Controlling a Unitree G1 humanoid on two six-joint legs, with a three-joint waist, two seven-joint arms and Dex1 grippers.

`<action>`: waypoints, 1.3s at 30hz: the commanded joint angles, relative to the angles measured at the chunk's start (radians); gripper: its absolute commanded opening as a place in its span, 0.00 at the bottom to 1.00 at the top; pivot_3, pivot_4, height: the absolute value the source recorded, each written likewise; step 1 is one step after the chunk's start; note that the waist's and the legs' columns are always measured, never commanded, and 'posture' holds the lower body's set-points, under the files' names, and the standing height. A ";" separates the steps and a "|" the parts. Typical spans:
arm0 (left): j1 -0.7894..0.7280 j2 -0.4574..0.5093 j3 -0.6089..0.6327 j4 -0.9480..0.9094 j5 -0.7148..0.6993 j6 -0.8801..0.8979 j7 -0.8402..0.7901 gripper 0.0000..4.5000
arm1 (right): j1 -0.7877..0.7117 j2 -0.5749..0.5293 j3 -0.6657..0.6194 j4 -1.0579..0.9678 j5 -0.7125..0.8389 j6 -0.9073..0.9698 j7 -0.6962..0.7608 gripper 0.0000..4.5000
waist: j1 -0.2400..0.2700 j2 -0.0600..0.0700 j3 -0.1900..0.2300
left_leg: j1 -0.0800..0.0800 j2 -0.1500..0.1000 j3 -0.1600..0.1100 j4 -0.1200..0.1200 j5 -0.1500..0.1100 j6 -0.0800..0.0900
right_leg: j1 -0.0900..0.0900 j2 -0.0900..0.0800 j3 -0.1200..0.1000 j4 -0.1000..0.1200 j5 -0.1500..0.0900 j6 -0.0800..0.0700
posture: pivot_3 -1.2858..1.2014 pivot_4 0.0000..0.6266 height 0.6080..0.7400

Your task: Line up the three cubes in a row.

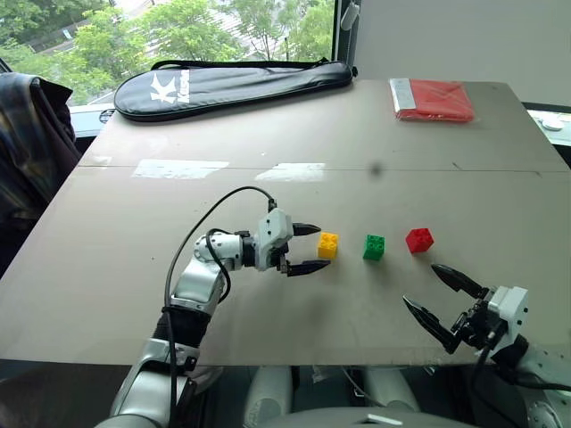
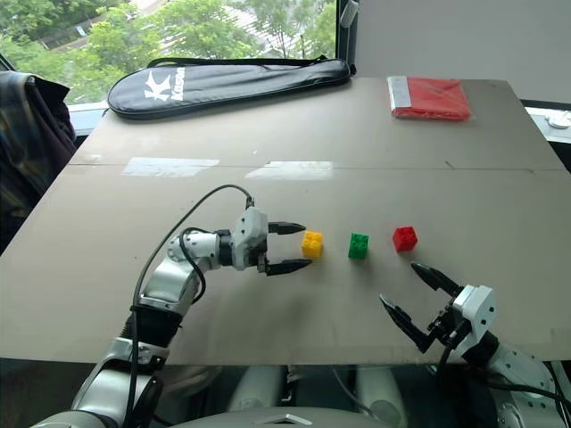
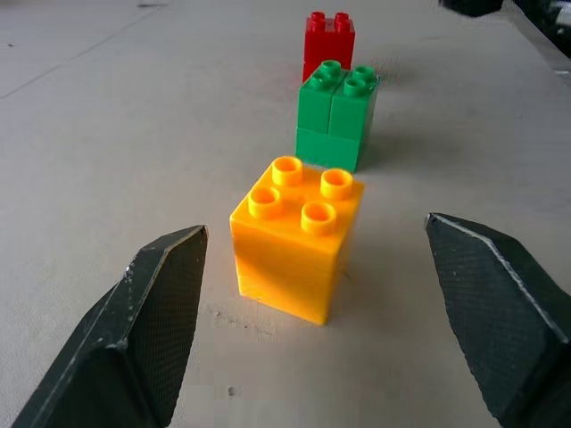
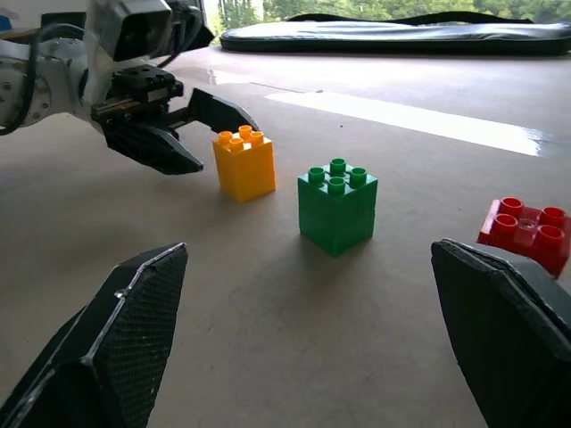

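Note:
Three cubes stand in a rough line across the grey table: yellow, green and red, the red one set slightly farther back and turned at an angle. My left gripper points sideways at the yellow cube from its left. It is open, a fingertip on either side of the cube's near edge, and I see no contact. In the left wrist view the yellow cube sits between the spread fingers. My right gripper is open and empty near the front edge, in front of the red cube.
A black racket bag lies along the far edge of the table. A flat red packet lies at the far right. A dark jacket hangs beside the table's left side.

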 commanded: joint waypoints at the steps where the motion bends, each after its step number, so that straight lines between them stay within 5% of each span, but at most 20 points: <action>1: 0.016 0.023 0.041 -0.125 -0.052 0.069 0.052 0.88 | -0.052 0.032 -0.033 0.000 -0.053 0.033 -0.135 1.00 | -0.001 0.000 0.000 | 0.000 0.000 0.000 0.000 0.000 0.000 | 0.000 0.000 0.000 0.000 0.000 0.000 | 0.52 0.24 0.76; 10: 0.154 0.212 0.082 -0.509 -0.252 0.376 0.050 0.88 | -0.195 0.170 0.000 0.028 -0.162 0.193 -0.433 1.00 | -0.001 0.002 0.001 | -0.002 0.001 0.000 -0.001 0.000 0.000 | -0.004 0.001 0.001 0.001 0.000 0.000 | 0.52 0.24 0.76; 19: 0.116 0.290 0.092 -0.623 -0.305 0.500 0.119 0.88 | -0.285 0.265 0.033 0.080 -0.237 0.202 -0.565 1.00 | -0.004 0.002 0.001 | -0.002 0.000 0.001 -0.001 0.000 0.000 | -0.004 0.001 0.002 0.000 0.000 0.000 | 0.52 0.24 0.76; 22: 0.111 0.299 0.085 -0.619 -0.301 0.500 0.124 0.89 | -0.297 0.284 0.046 0.074 -0.246 0.196 -0.579 0.80 | -0.007 0.002 0.001 | -0.002 0.000 0.001 -0.001 0.000 0.000 | -0.004 0.001 0.002 0.000 0.000 0.000 | 0.52 0.24 0.76; 26: 0.114 0.312 0.068 -0.608 -0.287 0.491 0.118 0.89 | -0.286 0.291 0.060 0.062 -0.238 0.191 -0.570 0.39 | -0.008 0.002 0.001 | -0.002 0.000 0.001 -0.001 0.000 0.000 | -0.004 0.001 0.002 0.000 0.000 0.000 | 0.52 0.24 0.76; 28: 0.109 0.317 0.066 -0.607 -0.289 0.489 0.114 0.89 | -0.269 0.290 0.065 0.053 -0.235 0.190 -0.559 0.29 | -0.009 0.002 0.001 | -0.002 0.000 0.001 -0.001 0.000 0.000 | -0.004 0.001 0.002 0.000 0.000 0.000 | 0.52 0.24 0.76; 39: 0.054 0.325 0.010 -0.630 -0.252 0.461 0.124 0.89 | -0.156 0.338 0.135 -0.070 -0.295 0.221 -0.630 0.29 | -0.020 0.002 0.001 | -0.002 0.000 0.001 -0.001 0.000 0.000 | -0.004 0.001 0.002 0.001 0.000 0.000 | 0.52 0.24 0.76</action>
